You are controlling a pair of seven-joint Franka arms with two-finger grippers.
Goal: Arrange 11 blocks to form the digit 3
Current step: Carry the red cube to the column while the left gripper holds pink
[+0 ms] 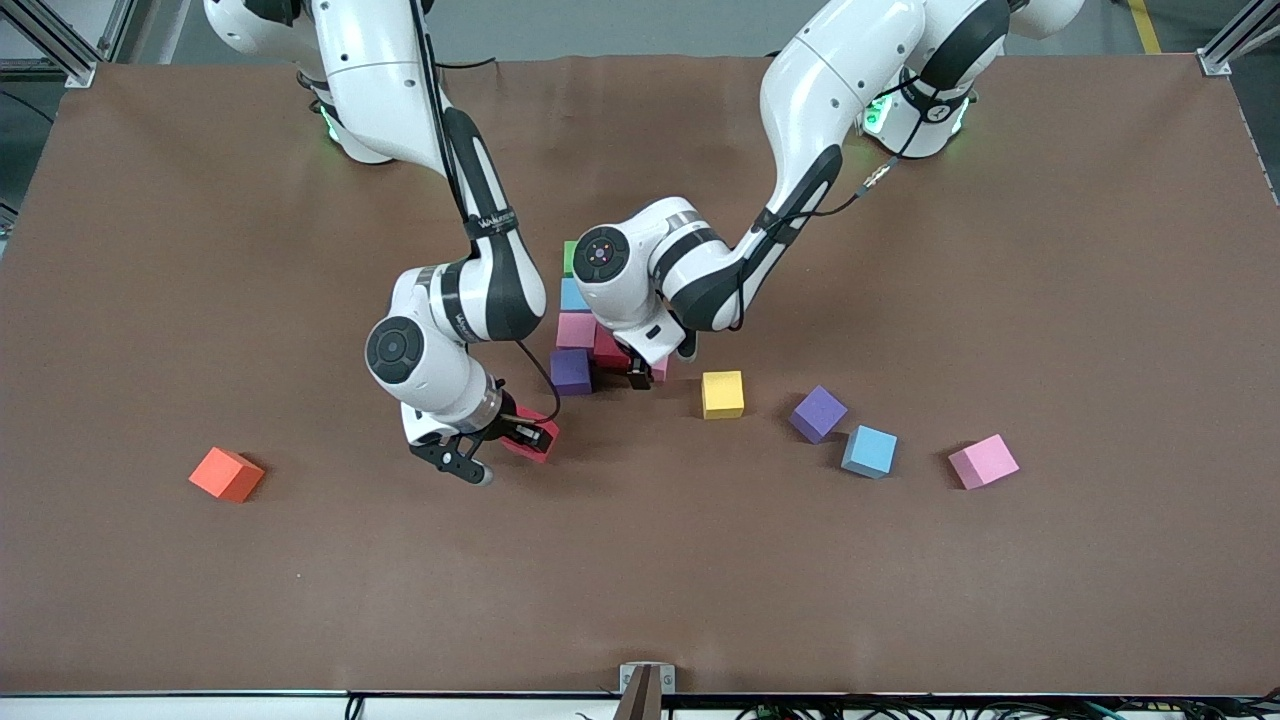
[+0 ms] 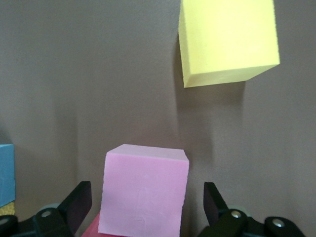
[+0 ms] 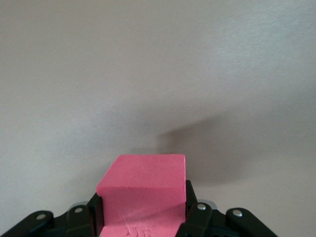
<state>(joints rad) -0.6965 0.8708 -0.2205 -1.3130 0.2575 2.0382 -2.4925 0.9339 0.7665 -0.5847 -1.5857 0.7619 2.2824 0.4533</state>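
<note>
The right arm bends down and its right claw point(image 1: 512, 440) is closed on a red cube point(image 3: 143, 192), held over the bench. The left arm reaches low; its left claw point(image 2: 147, 207) stands fully open, fingers point(image 2: 76, 202) apart.

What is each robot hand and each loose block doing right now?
Right gripper: shut on the red foam cube, above the table.
Left gripper: open, fingers either side of a pink foam cube at the cluster.
Yellow foam cube: loose on the brown table.
Orange foam cube: loose, apart, toward the right arm's end.
</note>
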